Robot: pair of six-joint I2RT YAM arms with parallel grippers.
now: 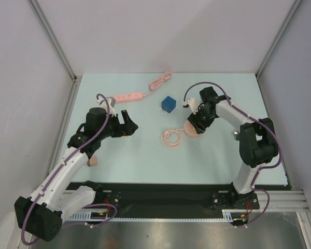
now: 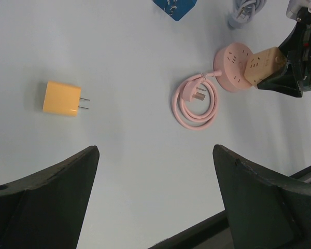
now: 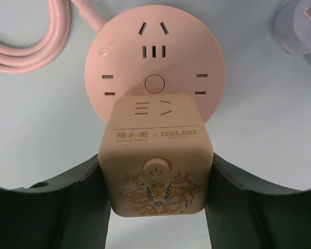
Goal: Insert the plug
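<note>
My right gripper [image 3: 155, 167] is shut on a tan cube plug adapter [image 3: 155, 161] with a power button and a dragon print, one finger on each side. The cube hangs tilted at the near edge of a round pink socket [image 3: 155, 57], partly covering it; its prongs are hidden. In the left wrist view the cube [image 2: 263, 65] leans against the pink socket [image 2: 232, 67]. From above, my right gripper [image 1: 197, 123] is over that socket [image 1: 193, 132]. My left gripper [image 1: 127, 125] stands open and empty above bare table.
The socket's coiled pink cable [image 1: 171, 138] lies beside it. A blue cube [image 1: 168, 104], a pink power strip [image 1: 128, 97] and its cord [image 1: 160, 81] lie farther back. An orange charger [image 2: 62, 98] lies flat. A small peach object [image 1: 93, 162] sits by my left arm.
</note>
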